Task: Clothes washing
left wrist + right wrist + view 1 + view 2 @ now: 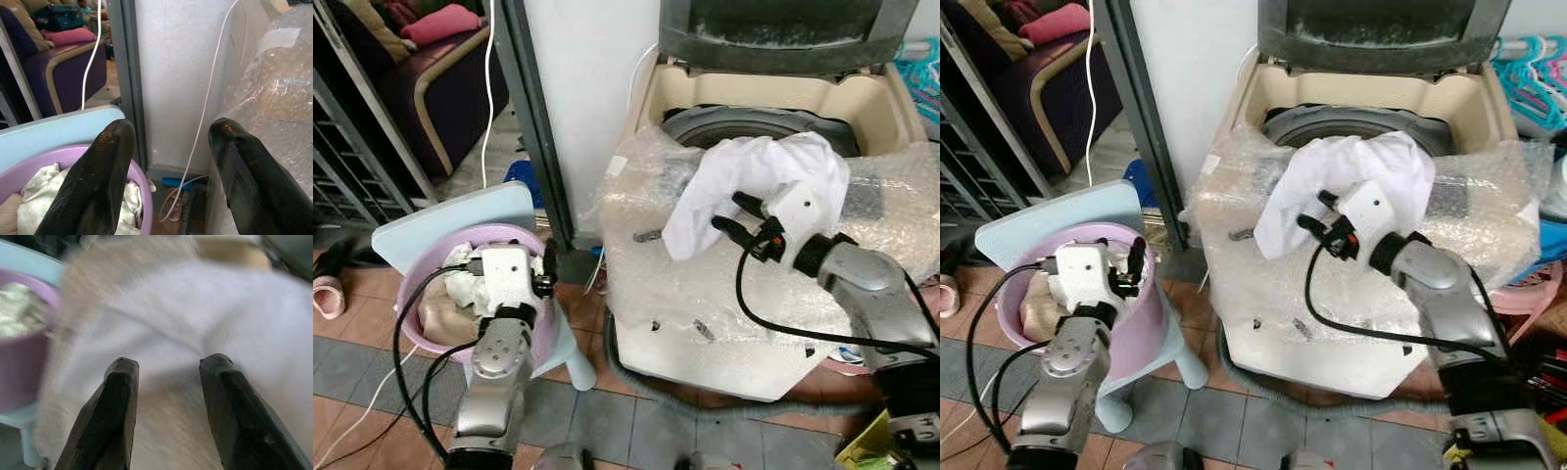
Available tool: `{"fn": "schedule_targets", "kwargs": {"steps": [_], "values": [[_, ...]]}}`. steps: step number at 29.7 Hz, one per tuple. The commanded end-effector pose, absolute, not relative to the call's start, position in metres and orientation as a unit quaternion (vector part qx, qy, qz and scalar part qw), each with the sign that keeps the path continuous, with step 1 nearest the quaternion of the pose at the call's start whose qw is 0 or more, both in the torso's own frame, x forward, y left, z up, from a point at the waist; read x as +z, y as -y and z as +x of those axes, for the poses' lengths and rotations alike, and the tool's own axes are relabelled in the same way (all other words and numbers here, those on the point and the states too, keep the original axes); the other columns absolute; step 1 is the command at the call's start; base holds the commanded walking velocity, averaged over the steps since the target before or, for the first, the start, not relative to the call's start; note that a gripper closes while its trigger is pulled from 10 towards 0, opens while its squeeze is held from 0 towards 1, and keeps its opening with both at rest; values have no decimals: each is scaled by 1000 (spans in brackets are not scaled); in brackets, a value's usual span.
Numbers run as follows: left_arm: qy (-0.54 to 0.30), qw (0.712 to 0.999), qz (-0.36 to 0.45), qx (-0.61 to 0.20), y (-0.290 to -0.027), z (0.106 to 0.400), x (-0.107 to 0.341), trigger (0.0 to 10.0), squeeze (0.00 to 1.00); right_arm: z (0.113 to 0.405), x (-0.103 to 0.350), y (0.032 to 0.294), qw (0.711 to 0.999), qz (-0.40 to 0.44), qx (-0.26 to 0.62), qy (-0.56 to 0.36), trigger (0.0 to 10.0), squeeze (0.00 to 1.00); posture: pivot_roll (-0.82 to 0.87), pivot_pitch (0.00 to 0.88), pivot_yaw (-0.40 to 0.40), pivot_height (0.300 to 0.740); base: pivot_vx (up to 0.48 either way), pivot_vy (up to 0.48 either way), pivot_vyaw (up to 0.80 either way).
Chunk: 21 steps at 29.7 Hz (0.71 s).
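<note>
A white garment (759, 176) lies draped over the front rim of the top-loading washing machine (754, 93), partly hanging into the drum opening. My right gripper (734, 212) hovers just in front of the garment, fingers open, nothing between them; the right wrist view shows the white cloth (195, 313) beyond the fingertips. A purple laundry basket (543, 338) with white and beige clothes (460, 289) rests on a light-blue stool (450, 220). My left gripper (1133, 264) is over the basket's right rim, open and empty.
Bubble wrap (705, 284) covers the washer's front top. A grey metal post (533, 108) and a white cable (489, 78) stand between basket and washer. A purple sofa (431, 78) sits behind. A grey drain hose (646, 377) curls on the tiled floor. Hangers (1533, 73) are at right.
</note>
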State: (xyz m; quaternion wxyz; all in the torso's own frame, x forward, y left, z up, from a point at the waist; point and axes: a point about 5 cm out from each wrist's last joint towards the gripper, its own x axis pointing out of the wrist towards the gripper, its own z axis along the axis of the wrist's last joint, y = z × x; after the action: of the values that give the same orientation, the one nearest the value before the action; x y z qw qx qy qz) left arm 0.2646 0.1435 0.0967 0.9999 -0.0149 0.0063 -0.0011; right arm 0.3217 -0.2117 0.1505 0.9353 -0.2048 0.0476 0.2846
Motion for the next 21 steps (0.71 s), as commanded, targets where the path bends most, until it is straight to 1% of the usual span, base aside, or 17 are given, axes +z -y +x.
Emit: {"fn": "schedule_targets", "kwargs": {"steps": [1, 2, 3, 4, 6, 9, 12, 15, 18, 19, 21], "values": [[-2, 1000, -21, -3, -144, 266, 101, 10000, 0, 333, 158, 217, 944, -208, 251, -49, 10000, 0, -40, 0, 68, 740, 0, 0, 0], [0, 1000, -22, -4, -143, 267, 103, 10000, 0, 339, 159, 220, 949, -203, 236, -56, 10000, 0, -41, 0, 69, 740, 0, 0, 0], [0, 1000, -24, -4, -143, 269, 104, 10000, 0, 347, 164, 226, 954, -219, 199, -52, 10000, 0, -42, 0, 71, 740, 0, 0, 0], [0, 1000, -24, -3, -143, 270, 104, 10000, 0, 349, 166, 228, 955, -223, 189, -51, 10000, 0, -42, 0, 71, 740, 0, 0, 0], [-4, 1000, -22, -2, -143, 270, 101, 10000, 0, 362, 175, 236, 969, -207, 126, -44, 10000, 0, -43, 0, 68, 740, 0, 0, 0], [-1, 1000, -23, -3, -140, 269, 104, 10000, 0, 370, 185, 244, 978, -189, 77, -36, 10000, 0, -19, 0, 50, 740, 0, 0, 0], [0, 1000, -18, 15, -146, 268, 102, 10000, 0, 378, 202, 250, 987, -162, 20, 4, 10000, 0, -9, 0, 45, 740, 0, 0, 0], [0, 1000, -20, 23, -149, 268, 101, 10000, 0, 381, 210, 251, 988, -150, 6, 23, 10000, 0, -5, 0, 38, 740, 0, 0, 0], [-5, 999, -18, 34, -154, 265, 96, 10000, 0, 385, 237, 248, 987, -127, -26, 93, 10000, 0, -27, 0, 26, 740, 0, 0, 0], [-5, 999, -18, 34, -154, 265, 96, 10000, 0, 385, 237, 248, 987, -127, -26, 93, 10000, 0, -27, 0, 26, 740, 0, 0, 0], [-7, 999, -21, 37, -153, 265, 93, 10000, 0, 381, 245, 241, 983, -134, -18, 125, 10000, 0, -47, 0, 21, 740, 0, 0, 0]]}}
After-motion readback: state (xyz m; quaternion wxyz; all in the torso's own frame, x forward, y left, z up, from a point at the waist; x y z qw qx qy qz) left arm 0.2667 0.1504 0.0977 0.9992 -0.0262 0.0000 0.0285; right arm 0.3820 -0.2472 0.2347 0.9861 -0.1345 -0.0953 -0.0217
